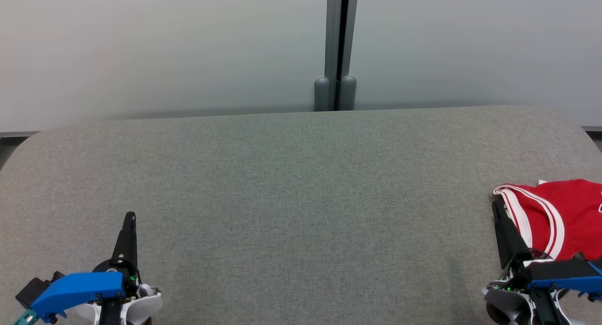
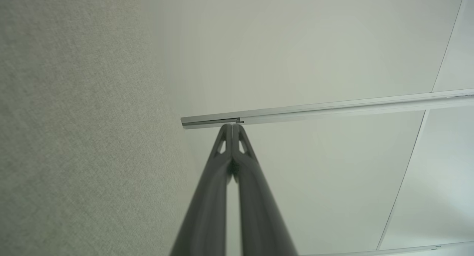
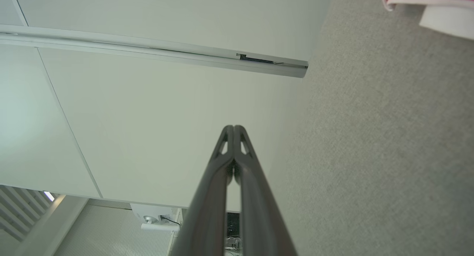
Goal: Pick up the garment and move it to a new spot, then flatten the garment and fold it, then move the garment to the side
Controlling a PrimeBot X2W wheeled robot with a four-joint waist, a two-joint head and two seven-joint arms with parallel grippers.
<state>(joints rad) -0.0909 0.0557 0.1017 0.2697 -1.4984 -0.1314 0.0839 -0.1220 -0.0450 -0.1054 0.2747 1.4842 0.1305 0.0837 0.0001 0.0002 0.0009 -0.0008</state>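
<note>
A grey fabric-covered table (image 1: pixel 291 184) spans the head view below pale wall panels (image 1: pixel 164 47). A red jersey (image 1: pixel 564 212) with white trim lies at the table's right edge. The right gripper (image 1: pixel 496 211), clenched on nothing, points up just beside the jersey. The left gripper (image 1: pixel 130 217), also clenched empty, sits well apart at the lower left.

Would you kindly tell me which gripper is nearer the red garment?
Right. The right gripper is just beside the red garment; the left gripper is far away on the opposite side.
</note>
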